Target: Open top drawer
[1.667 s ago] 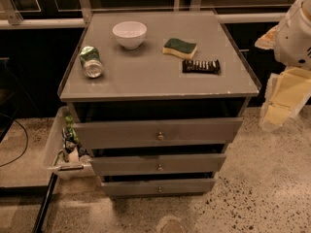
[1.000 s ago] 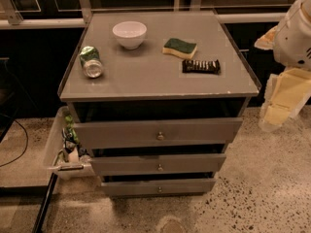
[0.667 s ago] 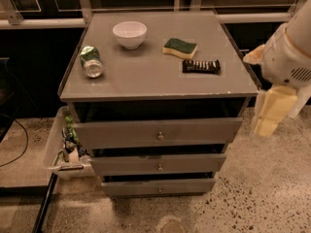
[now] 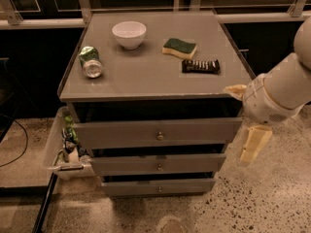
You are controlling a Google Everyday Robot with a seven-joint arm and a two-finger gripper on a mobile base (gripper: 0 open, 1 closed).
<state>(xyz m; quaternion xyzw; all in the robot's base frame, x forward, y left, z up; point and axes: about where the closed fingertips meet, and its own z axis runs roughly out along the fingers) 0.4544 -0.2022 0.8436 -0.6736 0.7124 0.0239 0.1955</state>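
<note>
The top drawer (image 4: 121, 132) is the widest grey front of three, just under the cabinet top, with a small round metal knob (image 4: 160, 136) at its centre. A dark gap shows between the front and the top. My gripper (image 4: 252, 147) hangs at the end of the white arm (image 4: 279, 91), off the cabinet's right front corner. It is just above the height of the cabinet top and to the right of the top drawer, apart from the front and well right of the knob.
Two narrower grey drawers (image 4: 158, 165) sit below. On the cabinet top (image 4: 146, 72) are a white bowl (image 4: 129, 34), a lying green can (image 4: 90, 62), a green-yellow sponge (image 4: 179, 48) and a dark snack bar (image 4: 200, 66). A white bin (image 4: 54, 149) stands at the left. The floor is speckled.
The arm and gripper have swung left and down from the far right edge towards the cabinet's right front corner. The drawers and the things on top have not moved.
</note>
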